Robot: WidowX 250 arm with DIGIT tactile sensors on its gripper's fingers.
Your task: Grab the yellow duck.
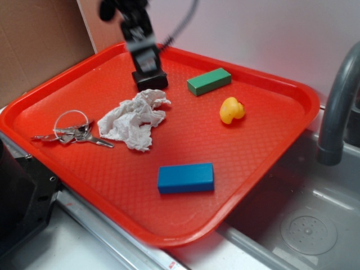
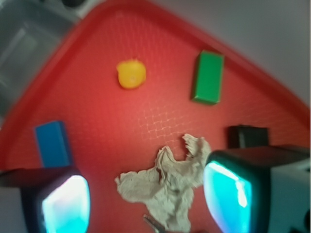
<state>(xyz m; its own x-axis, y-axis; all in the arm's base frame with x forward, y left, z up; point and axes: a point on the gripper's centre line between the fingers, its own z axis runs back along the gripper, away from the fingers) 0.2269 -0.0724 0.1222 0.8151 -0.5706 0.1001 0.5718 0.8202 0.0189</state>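
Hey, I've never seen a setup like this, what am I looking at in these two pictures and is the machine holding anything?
It's a robot arm above a red tray beside a sink. One picture is taken from outside; the other from a camera on the arm's wrist, looking down between its two fingers. The gripper is open and holds nothing. On the tray lie a yellow duck, a green block, a blue block, a crumpled tissue, keys and a small black block.

No readable text, label, brand, number or sign anywhere in either view, whether on the blocks, the tray or the arm.
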